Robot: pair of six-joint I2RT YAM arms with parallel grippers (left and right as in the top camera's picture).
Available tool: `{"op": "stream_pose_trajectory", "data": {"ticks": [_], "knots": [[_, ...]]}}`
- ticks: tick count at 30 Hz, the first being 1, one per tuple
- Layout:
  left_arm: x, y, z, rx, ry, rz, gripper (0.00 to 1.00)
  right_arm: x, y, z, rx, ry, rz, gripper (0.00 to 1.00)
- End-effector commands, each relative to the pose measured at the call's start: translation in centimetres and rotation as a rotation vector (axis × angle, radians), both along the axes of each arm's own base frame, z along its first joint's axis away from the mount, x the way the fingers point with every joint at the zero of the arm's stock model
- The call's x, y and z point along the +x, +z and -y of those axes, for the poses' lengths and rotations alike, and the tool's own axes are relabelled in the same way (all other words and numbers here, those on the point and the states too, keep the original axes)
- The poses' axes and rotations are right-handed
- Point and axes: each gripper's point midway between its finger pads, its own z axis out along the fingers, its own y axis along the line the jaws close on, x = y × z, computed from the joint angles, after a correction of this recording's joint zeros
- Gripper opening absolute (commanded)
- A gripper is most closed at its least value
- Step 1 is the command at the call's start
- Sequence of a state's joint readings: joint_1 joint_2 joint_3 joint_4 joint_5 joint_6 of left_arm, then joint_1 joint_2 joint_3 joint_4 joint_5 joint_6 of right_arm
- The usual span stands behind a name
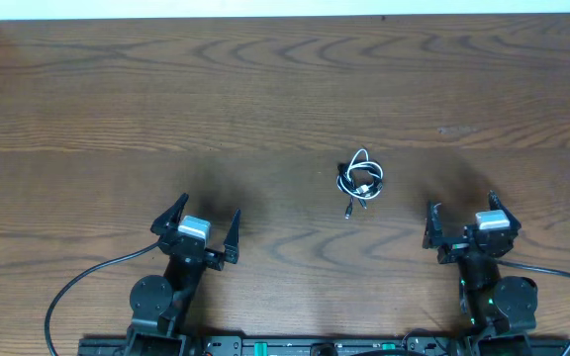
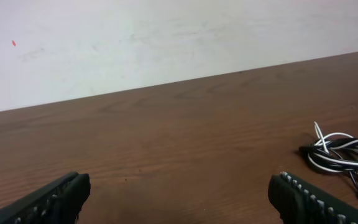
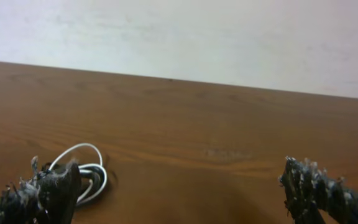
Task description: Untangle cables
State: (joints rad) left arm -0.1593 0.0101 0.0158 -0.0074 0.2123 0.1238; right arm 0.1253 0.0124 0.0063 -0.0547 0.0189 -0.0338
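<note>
Cables (image 1: 360,178), black and white, one tangled bundle, lying on bare wooden bench (image 1: 265,99) ahead of my arms, nearer the right. My left pincer (image 1: 209,210) and right pincer (image 1: 461,205): fingers spread apart, both short of the bundle. White wall (image 2: 166,37) behind.

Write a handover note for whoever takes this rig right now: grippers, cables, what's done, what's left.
Left gripper: jaws open, holding nothing, well left of the bundle.
Right gripper: jaws open, holding nothing, the closer of the two.
Cables: black and white, one tangled bundle on the table, between the arms, touched by neither.
Done: nothing visible.
Left: grasp each cable and pull them apart.
</note>
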Motion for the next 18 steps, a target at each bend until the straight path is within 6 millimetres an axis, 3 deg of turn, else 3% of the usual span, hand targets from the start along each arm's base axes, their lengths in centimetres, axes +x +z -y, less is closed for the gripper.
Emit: {"op": "stream_pose_trajectory", "data": {"ticks": [1, 7, 18], "knots": [[-0.4, -1.4, 0.8, -0.071, -0.04, -0.073, 0.96, 0.0, 0.3, 0.3, 0.016, -0.012, 0.013, 0.99], [-0.5, -1.3, 0.8, -0.114, -0.033, -0.106, 0.96, 0.0, -0.4, 0.3, 0.117, -0.02, -0.029, 0.99], [-0.9, -2.1, 0.7, -0.14, -0.006, -0.337, 0.96, -0.3, -2.3, 0.1, 0.219, -0.037, -0.211, 0.99]]}}
